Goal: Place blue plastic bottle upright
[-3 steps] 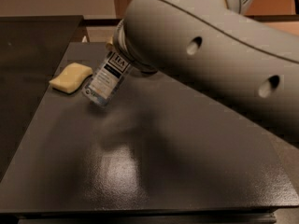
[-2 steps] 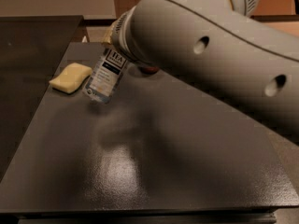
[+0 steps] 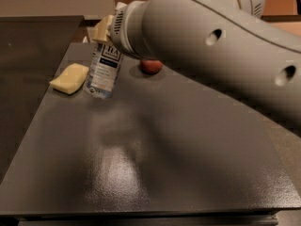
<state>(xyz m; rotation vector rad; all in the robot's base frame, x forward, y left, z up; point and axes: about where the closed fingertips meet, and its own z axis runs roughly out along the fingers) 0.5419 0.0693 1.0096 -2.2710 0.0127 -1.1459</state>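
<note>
Just right of the yellow sponge [image 3: 70, 78], near the counter [image 3: 141, 173]'s left edge: blue plastic bottle [image 3: 103, 72], nearly upright, top leaning right, base above the surface. Gripped at its cap end by the end effector [image 3: 106, 29], closed on it. Farther right of the sponge, a red apple [image 3: 151, 67], half under the arm [image 3: 211, 51]. Broad open room from the sponge to the front edge. Dark label band, pale lettering, not readable

One view only: it looks down at a slant from above and behind the arm [image 3: 211, 55], facing forward across the dark table [image 3: 155, 164] — so near that the arm fills the upper right. The gripper [image 3: 105, 31] sits far off at upper left, clasping the blue plastic bottle [image 3: 103, 69]; the table's front edge lies well nearer the camera than the gripper.
</note>
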